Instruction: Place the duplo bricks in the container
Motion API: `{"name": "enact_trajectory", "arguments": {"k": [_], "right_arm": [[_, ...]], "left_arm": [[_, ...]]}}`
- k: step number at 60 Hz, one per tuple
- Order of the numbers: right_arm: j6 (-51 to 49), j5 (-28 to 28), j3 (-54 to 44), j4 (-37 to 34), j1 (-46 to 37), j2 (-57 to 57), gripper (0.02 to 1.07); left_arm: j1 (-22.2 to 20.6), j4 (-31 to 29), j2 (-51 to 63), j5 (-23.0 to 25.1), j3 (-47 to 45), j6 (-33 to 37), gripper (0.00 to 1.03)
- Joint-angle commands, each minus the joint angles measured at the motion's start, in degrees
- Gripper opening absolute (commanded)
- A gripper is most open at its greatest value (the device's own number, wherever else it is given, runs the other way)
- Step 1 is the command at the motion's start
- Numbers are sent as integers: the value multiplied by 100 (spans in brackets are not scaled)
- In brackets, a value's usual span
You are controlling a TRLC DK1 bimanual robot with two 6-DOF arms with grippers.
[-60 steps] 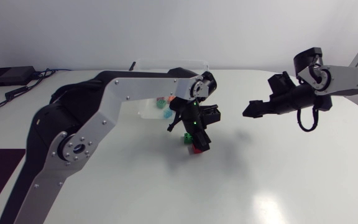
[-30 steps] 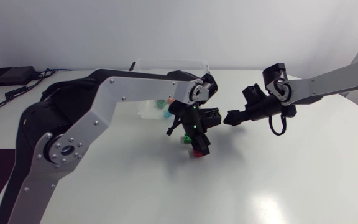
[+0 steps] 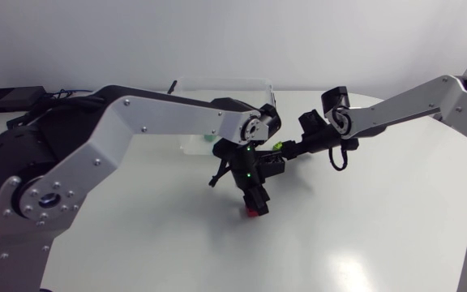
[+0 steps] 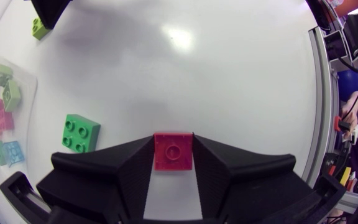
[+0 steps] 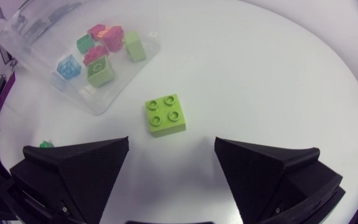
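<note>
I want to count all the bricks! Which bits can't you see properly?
Container: head view, the left arm covers most of its bricks; left wrist view, cut off at the edge.
Dark green brick: head view, hidden behind the left gripper; right wrist view, only a sliver past a finger.
Lime brick: head view, not clear beneath the right gripper.

The red brick (image 4: 173, 151) and lime brick (image 5: 165, 115) looked like smooth plastic; the container (image 5: 120, 76) was clear plastic, the table (image 3: 379, 219) glossy white.
</note>
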Motion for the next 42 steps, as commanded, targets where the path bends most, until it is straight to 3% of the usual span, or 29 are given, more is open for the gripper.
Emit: {"name": "enact_trajectory", "arguments": {"k": [1,13,24,31,37,42], "right_arm": [[-46,52,200,115,50,326,102],[-98,113,394,264,156,537,101],[-116,201,420,334,288,616,89],[-142,316,279,457,384,625,70],[-169,447,60,704,411,589,45],[-169,553,-72,853,411,581,30]], "left_arm": [[-4,16,-390,36,-198,-134,12],[31,51,-970,45,-330,-266,12],[224,104,-1330,45,-224,-406,12],[523,227,-1559,45,-66,-547,11],[760,464,-1778,45,-22,-740,11],[927,693,-1901,45,13,-916,11]]}}
